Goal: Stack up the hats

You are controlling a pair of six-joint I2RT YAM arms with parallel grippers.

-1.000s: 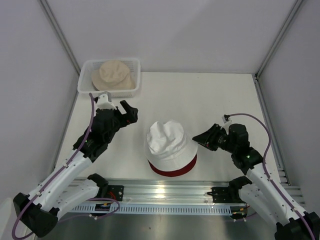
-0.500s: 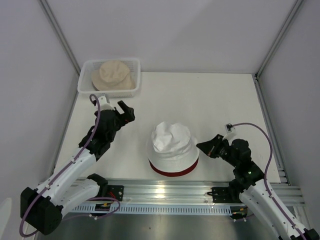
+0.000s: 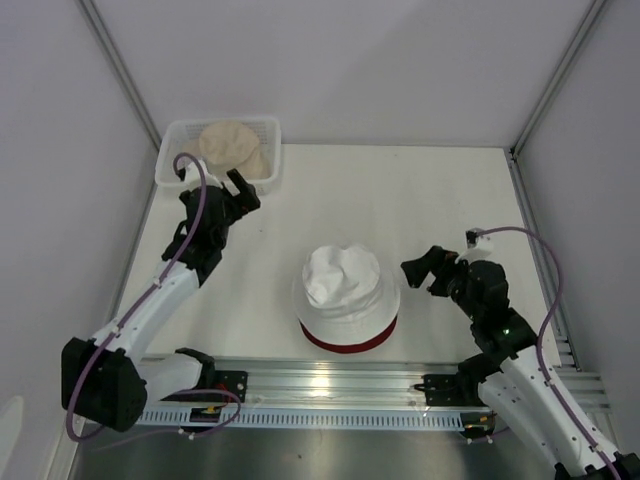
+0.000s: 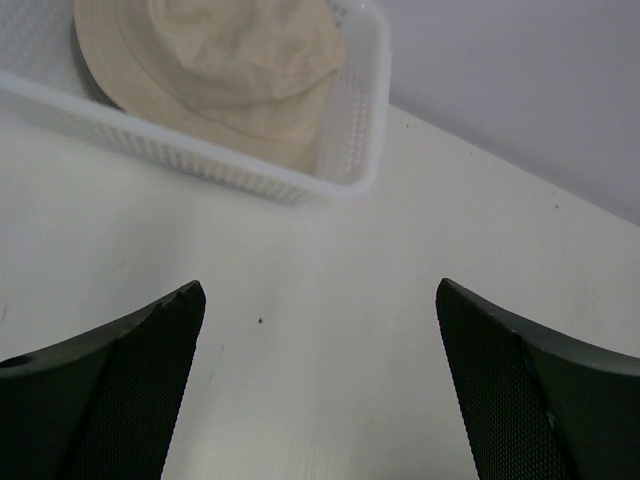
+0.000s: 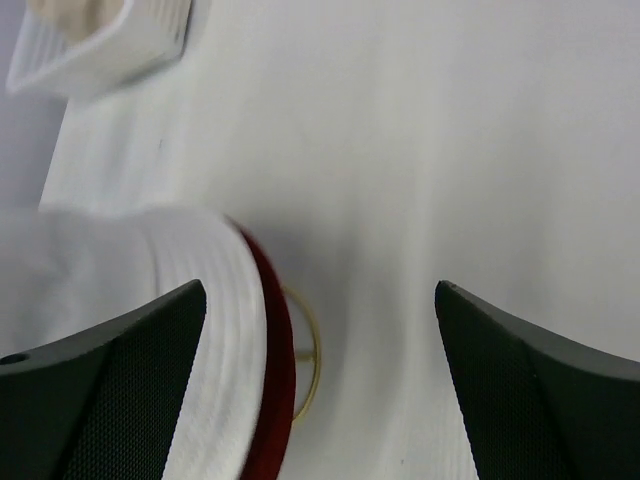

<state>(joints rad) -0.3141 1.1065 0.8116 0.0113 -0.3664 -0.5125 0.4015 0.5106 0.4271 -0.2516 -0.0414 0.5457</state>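
Note:
At the table's middle a white hat (image 3: 345, 283) sits on top of a dark red hat (image 3: 350, 340), of which only the brim shows. The right wrist view shows both brims, white hat (image 5: 190, 310) and dark red hat (image 5: 277, 360), at the left. My right gripper (image 3: 425, 271) (image 5: 320, 290) is open just right of this stack, holding nothing. A cream-beige hat (image 3: 232, 146) (image 4: 215, 70) lies in the white mesh basket (image 3: 270, 128) (image 4: 250, 178) at the back left. Just short of the basket's near wall, my left gripper (image 3: 243, 190) (image 4: 318, 290) is open and empty.
A gold wire ring (image 5: 312, 362) pokes out from under the dark red brim on the side toward my right gripper. The metal rail (image 3: 330, 385) with the arm bases runs along the near edge. Walls close the table on the left, right and back.
My right gripper, shut earlier beside the hat stack, now stands open and has drawn slightly back. My left arm has reached farther back toward the basket. The white hat settled a little to the right.

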